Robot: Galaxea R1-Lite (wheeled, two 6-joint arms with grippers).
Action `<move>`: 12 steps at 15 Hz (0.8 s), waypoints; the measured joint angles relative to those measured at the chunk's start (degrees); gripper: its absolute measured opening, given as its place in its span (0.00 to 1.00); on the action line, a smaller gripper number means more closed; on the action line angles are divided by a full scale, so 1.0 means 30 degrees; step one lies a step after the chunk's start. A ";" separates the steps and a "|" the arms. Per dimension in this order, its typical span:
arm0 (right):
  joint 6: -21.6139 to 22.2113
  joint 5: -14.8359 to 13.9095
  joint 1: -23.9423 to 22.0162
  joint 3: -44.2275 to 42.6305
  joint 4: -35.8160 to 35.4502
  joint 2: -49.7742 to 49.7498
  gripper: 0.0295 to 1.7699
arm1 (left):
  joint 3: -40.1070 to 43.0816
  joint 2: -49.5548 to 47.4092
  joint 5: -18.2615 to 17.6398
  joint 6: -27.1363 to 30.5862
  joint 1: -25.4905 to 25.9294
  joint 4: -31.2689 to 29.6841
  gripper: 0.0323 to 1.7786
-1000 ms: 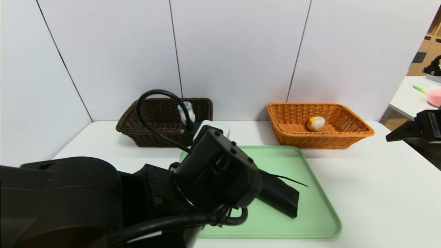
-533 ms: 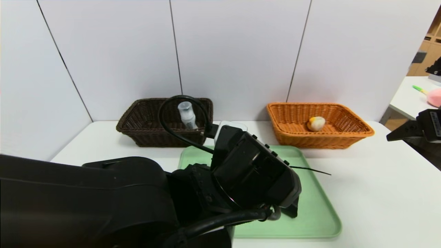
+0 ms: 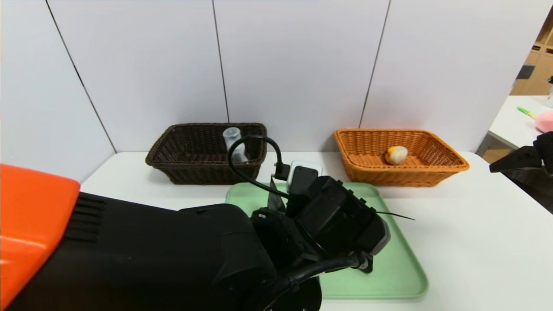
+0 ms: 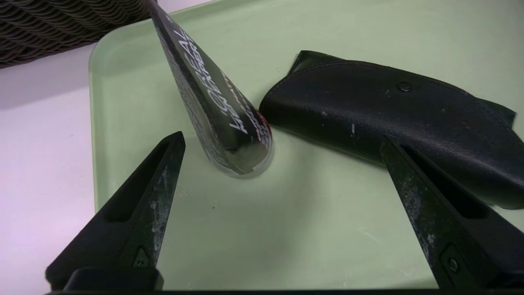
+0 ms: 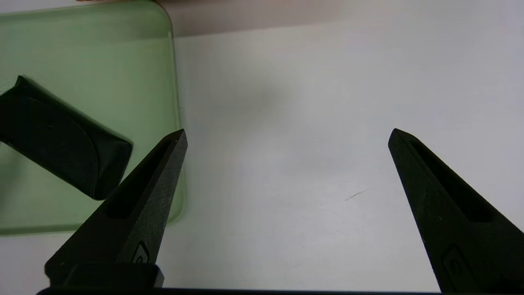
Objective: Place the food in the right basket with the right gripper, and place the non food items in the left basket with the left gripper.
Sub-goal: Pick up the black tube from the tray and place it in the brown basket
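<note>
The food [image 3: 396, 154] lies in the orange right basket [image 3: 449, 160]. A translucent white bottle [image 3: 232, 139] stands in the dark brown left basket [image 3: 173, 155]. On the green tray [image 4: 311, 229] a dark squeeze tube [image 4: 213, 94] stands upright, with a long black pouch [image 4: 389, 110] lying beside it. My left gripper [image 4: 282, 137] hangs open low over the tray, the tube just beyond its fingers and nearer one of them. In the head view the left wrist [image 3: 337, 216] hides both items. My right gripper [image 5: 288, 131] is open over bare table beside the tray.
The white table [image 3: 475, 242] ends at a wall just behind both baskets. The right arm [image 3: 525, 157] sits at the table's far right edge. A cable [image 3: 242, 172] loops up from the left wrist in front of the brown basket. A second table [image 3: 516, 121] stands at right.
My left arm has swung right and forward over the tray, its wrist now covering the pouch and uncovering the bottle in the brown basket. The right arm has drawn slightly to the right.
</note>
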 joint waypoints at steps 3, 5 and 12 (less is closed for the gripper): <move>-0.0008 0.0520 0.0000 0.0325 0.0012 -0.0467 0.96 | -0.0061 0.0504 0.0110 0.0215 0.0500 0.0008 0.95; -0.0037 0.0687 0.0000 0.0675 0.0012 -0.0772 0.96 | -0.0248 0.0756 0.0175 0.0325 0.0947 -0.0004 0.95; -0.0122 0.1166 0.0008 0.1069 0.0004 -0.1438 0.96 | -0.0467 0.1093 0.0183 0.0626 0.1849 0.0073 0.95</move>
